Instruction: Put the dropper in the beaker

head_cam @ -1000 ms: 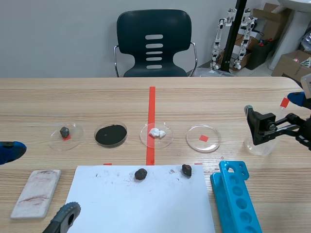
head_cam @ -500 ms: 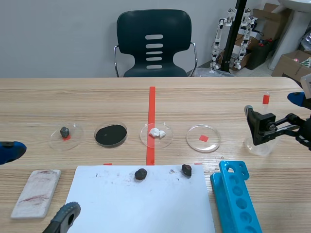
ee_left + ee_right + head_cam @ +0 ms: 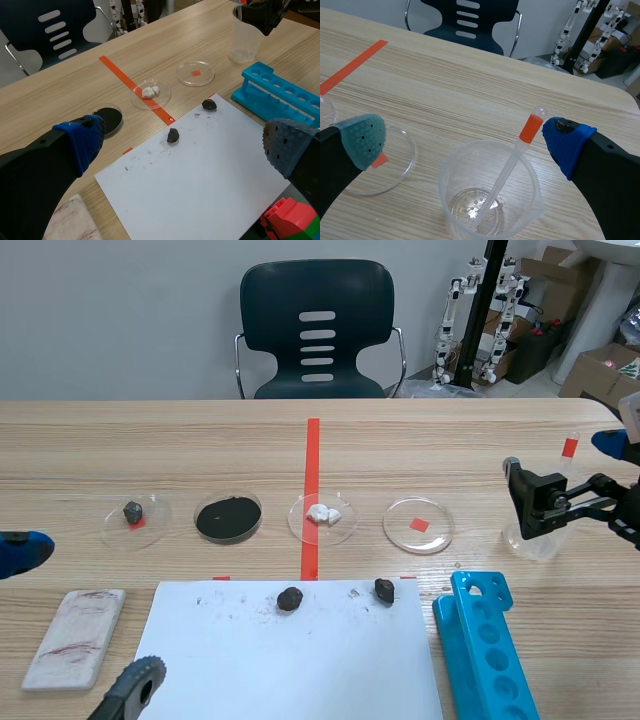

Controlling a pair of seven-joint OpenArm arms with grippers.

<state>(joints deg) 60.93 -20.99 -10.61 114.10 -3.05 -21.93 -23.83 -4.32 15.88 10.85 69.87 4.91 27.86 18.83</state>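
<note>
A clear plastic beaker (image 3: 490, 197) stands between and just under the fingers of my right gripper (image 3: 465, 137), which is open. The dropper (image 3: 512, 165) stands in the beaker with its tip on the bottom. It leans on the rim, and its orange-banded bulb (image 3: 532, 125) sits close to the blue-padded finger without touching it. In the scene view the beaker (image 3: 533, 542) is at the right edge of the table, below the right gripper (image 3: 565, 473). The dropper's top (image 3: 569, 447) pokes up between the fingers. My left gripper (image 3: 185, 145) hangs open at the front left, holding nothing.
A row of petri dishes (image 3: 419, 525) crosses mid-table; one holds black powder (image 3: 228, 517), one white lumps (image 3: 322, 513), one a stone (image 3: 132, 510). Two dark stones (image 3: 290, 598) lie on the paper. A blue tube rack (image 3: 485, 650) sits beside the beaker, and a white slab (image 3: 75, 635) lies at the front left.
The dropper's orange top swung left from beside the blue finger, then back right a little, and now leans on the beaker's rim. Neither arm has moved.
</note>
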